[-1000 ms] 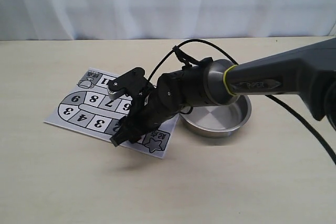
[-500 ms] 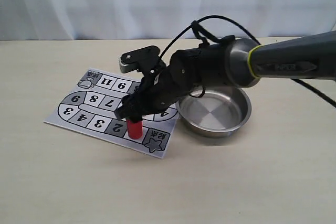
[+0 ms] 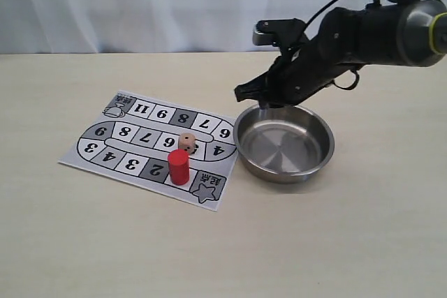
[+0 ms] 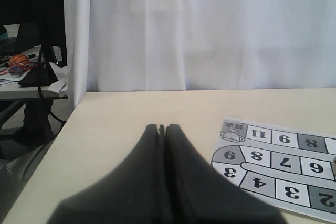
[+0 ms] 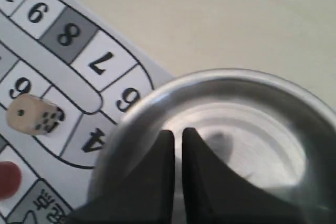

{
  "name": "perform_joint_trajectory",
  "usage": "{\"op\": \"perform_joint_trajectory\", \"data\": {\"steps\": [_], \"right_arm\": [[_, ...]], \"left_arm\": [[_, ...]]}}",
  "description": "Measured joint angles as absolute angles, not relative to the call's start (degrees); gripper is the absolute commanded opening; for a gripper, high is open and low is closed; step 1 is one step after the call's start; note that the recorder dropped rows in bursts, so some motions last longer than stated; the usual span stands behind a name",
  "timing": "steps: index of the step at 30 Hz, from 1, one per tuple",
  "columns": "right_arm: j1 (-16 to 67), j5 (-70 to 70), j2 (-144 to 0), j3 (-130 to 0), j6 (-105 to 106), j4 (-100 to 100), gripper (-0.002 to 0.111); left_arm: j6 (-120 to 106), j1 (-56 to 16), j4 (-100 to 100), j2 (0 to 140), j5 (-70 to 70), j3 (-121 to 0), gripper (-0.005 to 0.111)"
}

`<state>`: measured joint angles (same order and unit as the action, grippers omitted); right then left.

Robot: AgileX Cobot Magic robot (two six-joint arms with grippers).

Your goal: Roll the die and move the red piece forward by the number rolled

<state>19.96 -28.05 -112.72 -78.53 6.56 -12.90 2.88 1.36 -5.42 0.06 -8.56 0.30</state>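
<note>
The red piece [image 3: 179, 167] stands upright on the printed game board [image 3: 133, 130], between the square marked 2 and the star square. Just behind it, the die [image 3: 186, 142] rests on the board near the 5 and 6 squares. The right wrist view also shows the die [image 5: 34, 115] and an edge of the red piece [image 5: 8, 179]. My right gripper [image 3: 243, 93] hangs above the far left rim of the steel bowl [image 3: 318, 162], shut and empty, also seen in its own view [image 5: 178, 130]. My left gripper [image 4: 161, 127] is shut, holding nothing, off the board's [image 4: 278, 166] end.
The steel bowl [image 5: 220, 80] sits right of the board, touching its edge, with nothing inside. A white curtain backs the table. Beyond the table's edge in the left wrist view stands a cluttered side table [image 4: 26, 77].
My right arm rose from the board and swung right to above the bowl. The red piece stays standing where it was set, and the die has come into sight.
</note>
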Motion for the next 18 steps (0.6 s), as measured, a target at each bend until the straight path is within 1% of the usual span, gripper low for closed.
{"op": "perform_joint_trajectory", "data": {"steps": [9,18], "right_arm": [[9.34,-33.11,-112.72,-78.53,6.56,-7.97,0.004],[2.31,-35.09,-112.72,-78.53,6.56,-5.04,0.004]], "left_arm": [[2.88,1.36,-5.42,0.06,-8.56,0.30,0.000],[2.88,1.36,-5.42,0.06,-8.56,0.30,0.000]]}}
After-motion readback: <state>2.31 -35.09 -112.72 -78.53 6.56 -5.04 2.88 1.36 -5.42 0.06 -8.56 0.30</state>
